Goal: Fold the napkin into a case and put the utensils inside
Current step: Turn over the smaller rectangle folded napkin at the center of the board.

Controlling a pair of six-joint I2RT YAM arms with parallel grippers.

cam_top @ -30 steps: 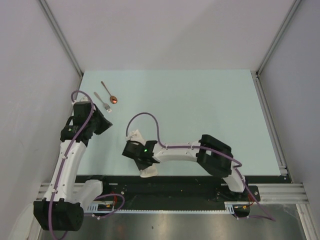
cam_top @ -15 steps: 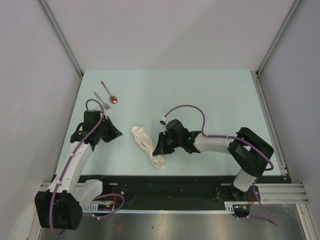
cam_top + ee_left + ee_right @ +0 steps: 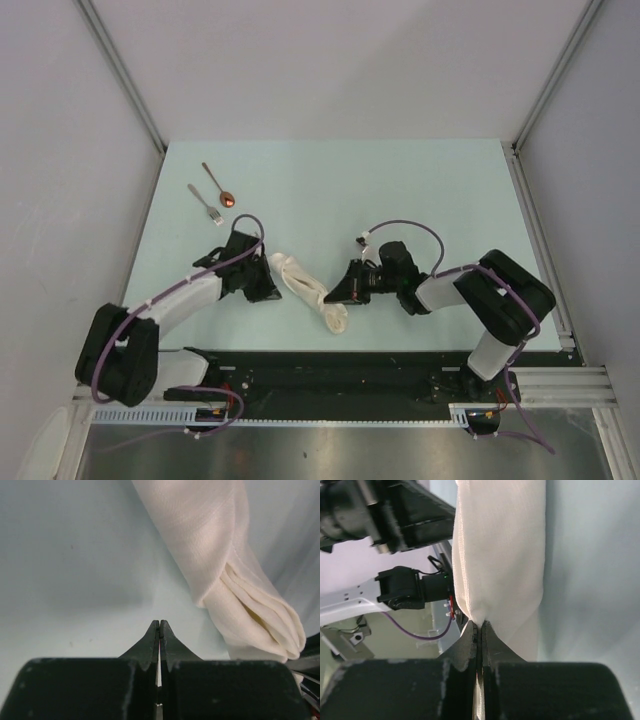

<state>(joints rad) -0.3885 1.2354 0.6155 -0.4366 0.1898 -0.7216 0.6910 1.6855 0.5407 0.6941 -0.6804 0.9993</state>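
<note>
Two claws are shut tight. The right claw seems to pinch the edge of the long napkin, which lies slanted on the table between the arms. The left claw holds nothing, just beside its far end.

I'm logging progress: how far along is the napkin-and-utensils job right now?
Done: the napkin is gathered into a long narrow bundle, not clearly a finished case. In hand: the right gripper, fingers shut, appears to pinch its edge; the left gripper is shut beside it, empty. Left: the fork and spoon lie apart, not yet inside.
</note>
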